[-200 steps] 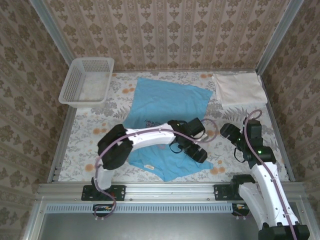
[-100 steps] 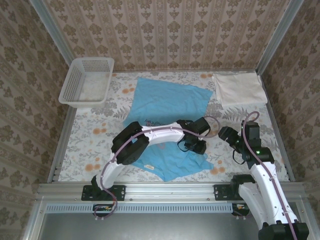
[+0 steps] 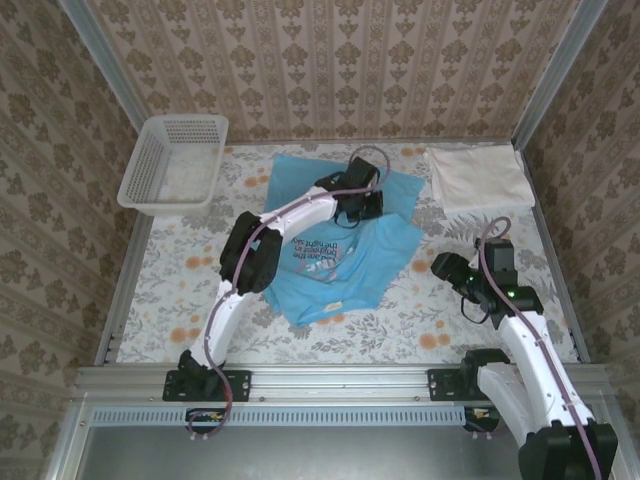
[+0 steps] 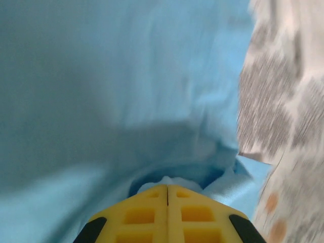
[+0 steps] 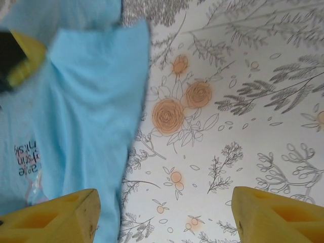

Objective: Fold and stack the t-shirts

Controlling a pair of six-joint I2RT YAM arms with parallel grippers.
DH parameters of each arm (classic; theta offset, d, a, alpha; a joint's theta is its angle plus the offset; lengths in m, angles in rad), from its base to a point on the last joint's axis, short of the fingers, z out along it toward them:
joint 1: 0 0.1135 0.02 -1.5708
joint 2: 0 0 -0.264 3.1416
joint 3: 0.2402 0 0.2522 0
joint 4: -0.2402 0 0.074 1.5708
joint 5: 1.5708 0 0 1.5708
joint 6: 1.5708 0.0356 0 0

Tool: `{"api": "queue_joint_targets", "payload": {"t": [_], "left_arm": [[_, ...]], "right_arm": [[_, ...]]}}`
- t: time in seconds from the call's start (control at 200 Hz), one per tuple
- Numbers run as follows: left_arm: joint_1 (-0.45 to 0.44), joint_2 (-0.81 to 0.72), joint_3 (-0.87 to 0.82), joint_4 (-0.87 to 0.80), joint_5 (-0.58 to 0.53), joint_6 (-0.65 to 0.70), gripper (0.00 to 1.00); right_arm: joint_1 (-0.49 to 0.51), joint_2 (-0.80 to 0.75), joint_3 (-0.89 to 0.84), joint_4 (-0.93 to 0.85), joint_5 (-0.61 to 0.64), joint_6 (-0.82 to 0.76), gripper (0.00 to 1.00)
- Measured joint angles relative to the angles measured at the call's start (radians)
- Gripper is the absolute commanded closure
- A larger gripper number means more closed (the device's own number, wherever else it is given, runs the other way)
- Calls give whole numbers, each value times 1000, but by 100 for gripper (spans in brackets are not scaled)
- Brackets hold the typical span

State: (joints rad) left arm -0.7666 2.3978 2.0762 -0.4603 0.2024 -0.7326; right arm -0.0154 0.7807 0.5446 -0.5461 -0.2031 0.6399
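- Blue shirt (image 3: 330, 270): light-blue soft cloth, creased. A small dark-and-white print (image 3: 325, 255) shows on the layer facing up. 1 part lies doubled over another, so 2 layers show.
- Cream shirt (image 3: 480, 178): plain, flat, folded to a rough rectangle.
- The blue shirt lies mid-table. Its long axis runs from far to near with a slight lean. The far edge is broad and the near end narrows to a corner. Which end is the collar, I cannot tell.
- The cream shirt sits in the far right corner, well apart from the blue one. Its long axis runs left to right, a little tilted.
- Left gripper (image 3: 362, 203): over the far part of the blue shirt, jaws clenched on a bunch of its cloth. In the wrist view the yellow fingers (image 4: 142, 217) meet, with blue fabric puckered at their tips.
- Right gripper (image 3: 447, 268): above bare table just right of the blue shirt, jaws spread wide with nothing between them.
- Table (image 3: 180, 290): covered in white cloth printed with grey leaves and orange flowers.
- Basket (image 3: 140, 170): white mesh, in the far left corner, apart from the blue shirt.
- Beige patterned wallpaper (image 3: 330, 60) closes 3 sides. A metal rail (image 3: 330, 380) runs along the near edge.
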Motion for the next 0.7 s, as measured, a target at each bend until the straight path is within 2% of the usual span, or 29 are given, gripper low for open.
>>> {"api": "queue_joint_targets", "payload": {"t": [0.04, 0.1, 0.17, 0.235, 0.31, 0.38, 0.465, 0.595, 0.7], "left_arm": [[11, 34, 87, -33, 11, 9, 54], [21, 66, 179, -63, 22, 29, 37], [26, 51, 198, -101, 25, 57, 26], [28, -24, 105, -100, 17, 76, 19], [31, -183, -118, -82, -10, 81, 17], [44, -353, -343, -50, -37, 71, 19], [97, -615, -663, 29, -76, 13, 19], [176, -885, -971, 83, -178, -79, 16], [180, -1033, -1158, 89, -259, -159, 16]], "right_arm": [[0, 27, 0, 11, -17, 0, 31], [0, 64, 0, 27, -40, -1, 31], [4, 107, 0, 40, -60, -5, 31], [14, 149, 1, 51, -68, -10, 32], [37, 203, 11, 56, -71, -14, 32], [72, 260, 31, 72, -69, -16, 32], [140, 360, 90, 79, -63, -33, 31], [207, 492, 198, 96, -46, -55, 28], [222, 603, 296, 101, -24, -80, 25]]}}
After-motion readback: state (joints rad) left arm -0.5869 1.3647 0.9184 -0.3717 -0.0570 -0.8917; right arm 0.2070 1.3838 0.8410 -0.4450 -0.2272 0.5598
